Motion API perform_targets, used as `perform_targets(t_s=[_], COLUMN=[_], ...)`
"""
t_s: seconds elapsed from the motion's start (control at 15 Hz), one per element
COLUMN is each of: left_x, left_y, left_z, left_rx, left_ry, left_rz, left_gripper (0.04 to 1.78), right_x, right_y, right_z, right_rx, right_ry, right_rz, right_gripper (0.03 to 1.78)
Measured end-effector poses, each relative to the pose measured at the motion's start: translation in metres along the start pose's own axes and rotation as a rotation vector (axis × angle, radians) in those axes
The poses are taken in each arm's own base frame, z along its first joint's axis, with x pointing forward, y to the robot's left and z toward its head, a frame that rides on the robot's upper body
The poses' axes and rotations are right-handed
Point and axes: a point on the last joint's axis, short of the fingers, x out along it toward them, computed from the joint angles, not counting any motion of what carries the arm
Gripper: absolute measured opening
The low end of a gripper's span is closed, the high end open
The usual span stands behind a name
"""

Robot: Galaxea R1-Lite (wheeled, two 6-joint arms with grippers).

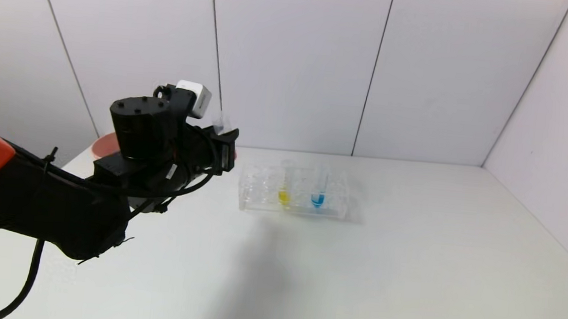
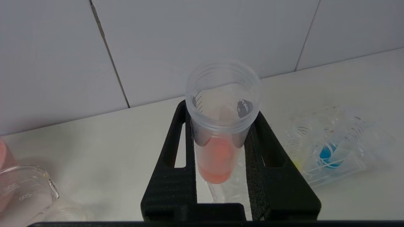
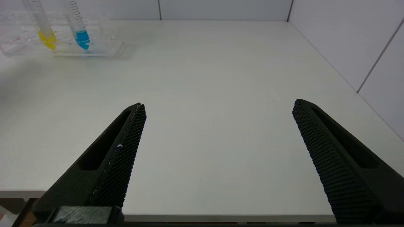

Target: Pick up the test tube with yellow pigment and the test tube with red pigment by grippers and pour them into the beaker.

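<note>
Jaws of left gripper (image 2: 221, 151) pinching slim clear red-pigment test tube (image 2: 217, 157) upright, clear glass beaker (image 2: 25, 189) low beside; right gripper (image 3: 217, 126) spread, idle above white counter (image 3: 205, 78).

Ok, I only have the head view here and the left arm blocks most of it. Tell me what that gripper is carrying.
Observer: The left gripper is shut on the test tube with red pigment, open mouth toward the wrist camera.
Operator: Tell me where the beaker is.
Observer: The left wrist view shows the beaker on the table, on the opposite side of the gripper from the tube rack.
Operator: Give me the right arm.
Observer: The right gripper hangs open near the table's front edge, holding nothing, far from the test tube with yellow pigment.
</note>
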Motion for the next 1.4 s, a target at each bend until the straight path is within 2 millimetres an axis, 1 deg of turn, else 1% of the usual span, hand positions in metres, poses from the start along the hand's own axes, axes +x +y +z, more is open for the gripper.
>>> perform_targets(t_s=[0.27, 0.53, 0.73, 0.93, 1.4], left_x=[-0.011, -0.017, -0.019, -0.02, -0.025], left_y=[0.017, 0.035, 0.056, 0.079, 0.117], left_z=[0.021, 0.041, 0.05, 0.053, 0.05], left_rx=[0.004, 0.005, 0.007, 0.011, 0.021], left_ry=[-0.015, -0.025, -0.046, -0.037, -0.013], left_rz=[0.049, 0.101, 0.16, 0.23, 0.349], left_gripper=[0.45, 0.45, 0.45, 0.45, 0.45], right_x=[0.0, 0.0, 0.0, 0.0, 0.0], right_y=[0.0, 0.0, 0.0, 0.0, 0.0], right_z=[0.0, 0.0, 0.0, 0.0, 0.0], right_rx=[0.0, 0.0, 0.0, 0.0, 0.001], right_ry=[0.0, 0.0, 0.0, 0.0, 0.0], right_rz=[0.0, 0.0, 0.0, 0.0, 0.001], right_gripper=[1.7, 1.7, 1.7, 1.7, 1.7])
